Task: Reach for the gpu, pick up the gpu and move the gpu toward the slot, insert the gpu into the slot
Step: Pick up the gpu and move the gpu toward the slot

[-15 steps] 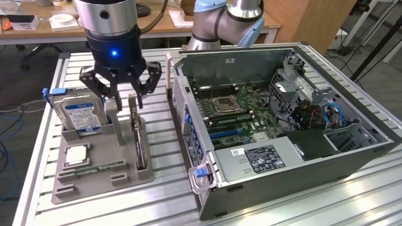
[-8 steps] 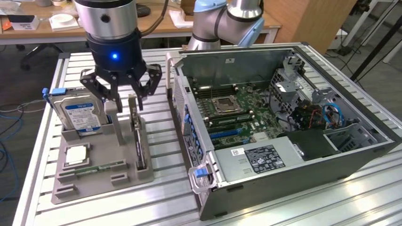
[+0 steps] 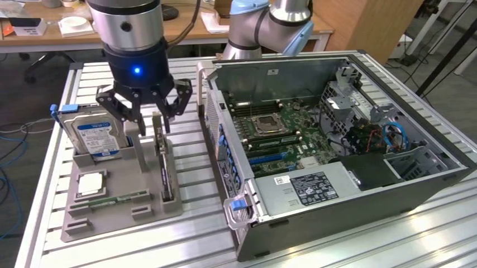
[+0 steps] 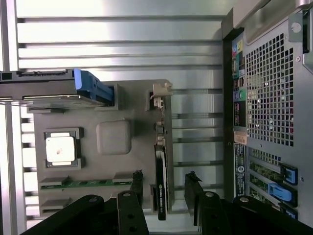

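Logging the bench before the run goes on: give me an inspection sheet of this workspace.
Surface: slatted metal table.
Job's things: gpu stands on edge in the grey holder; open PC case stands beside the holder.
Clutter: hard drive, processor and memory stick in the same holder.
Claw: the claw is open, one finger on each side of the gpu, gripping nothing.
Cables: blue wires inside the case.
Surroundings: wooden desk behind.
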Available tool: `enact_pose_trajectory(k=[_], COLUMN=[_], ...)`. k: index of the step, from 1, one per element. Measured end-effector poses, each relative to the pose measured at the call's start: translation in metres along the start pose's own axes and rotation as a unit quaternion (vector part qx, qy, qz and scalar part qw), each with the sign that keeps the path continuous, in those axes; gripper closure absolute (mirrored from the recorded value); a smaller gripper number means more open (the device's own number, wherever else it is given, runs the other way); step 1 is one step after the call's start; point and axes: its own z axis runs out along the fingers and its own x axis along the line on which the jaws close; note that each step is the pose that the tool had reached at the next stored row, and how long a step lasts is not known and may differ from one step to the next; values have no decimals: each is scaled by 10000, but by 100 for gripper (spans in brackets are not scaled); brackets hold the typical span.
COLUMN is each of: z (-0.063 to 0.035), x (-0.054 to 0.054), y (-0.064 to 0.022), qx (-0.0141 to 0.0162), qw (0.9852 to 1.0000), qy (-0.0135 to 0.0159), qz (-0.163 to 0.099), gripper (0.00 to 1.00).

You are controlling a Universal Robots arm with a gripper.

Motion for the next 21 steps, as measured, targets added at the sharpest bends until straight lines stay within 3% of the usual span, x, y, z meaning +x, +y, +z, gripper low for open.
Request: enact_pose_trajectory(k=[21], z=[178], x=[3], y=[-25], qx=[-1], qw=[10000], qy=[3], qz=[-49], gripper=[53])
